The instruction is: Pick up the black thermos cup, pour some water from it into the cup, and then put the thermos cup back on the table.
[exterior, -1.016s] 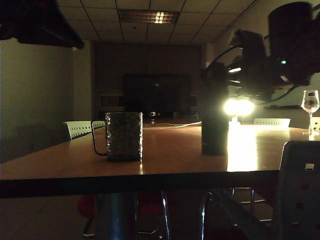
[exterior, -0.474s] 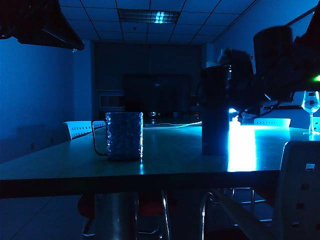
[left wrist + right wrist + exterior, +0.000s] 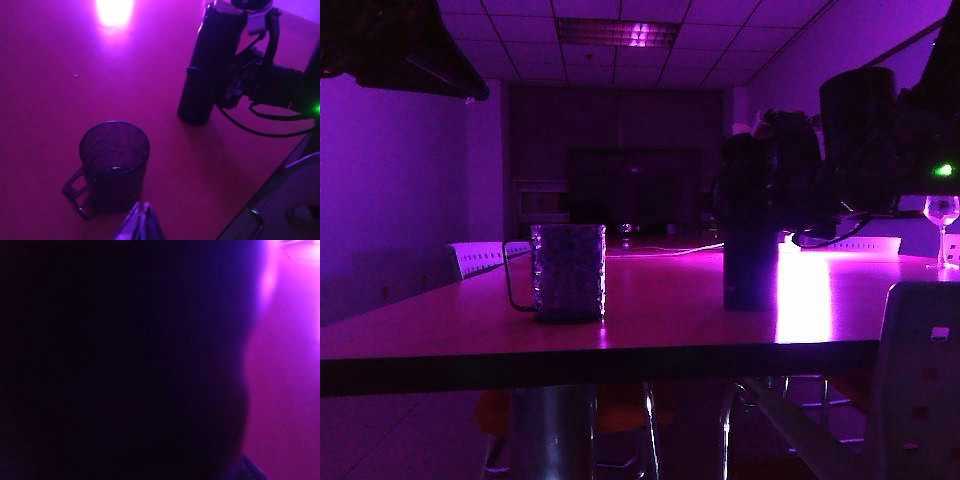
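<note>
The black thermos cup (image 3: 750,262) stands upright on the table (image 3: 670,315), right of the middle. Its dark wall (image 3: 125,360) fills nearly all of the right wrist view. My right gripper (image 3: 762,185) is open and sits level at the thermos's upper half, reaching in from the right; in the left wrist view it (image 3: 228,89) is close against the thermos (image 3: 207,70). The cup (image 3: 568,272), a dimpled glass mug with its handle to the left, stands apart on the left. My left gripper (image 3: 143,207) hangs shut high above the table, well above the cup's level, holding nothing.
A stemmed wine glass (image 3: 941,215) stands at the far right of the table. White chair backs (image 3: 480,258) show behind it, and a grey chair (image 3: 920,380) stands at the near right. The table's edge (image 3: 260,195) runs close to the thermos side. Purple light floods the room.
My right arm has come down and leftward until its gripper is at the thermos. The room light went from yellow through blue to purple. Thermos and cup have not moved.
</note>
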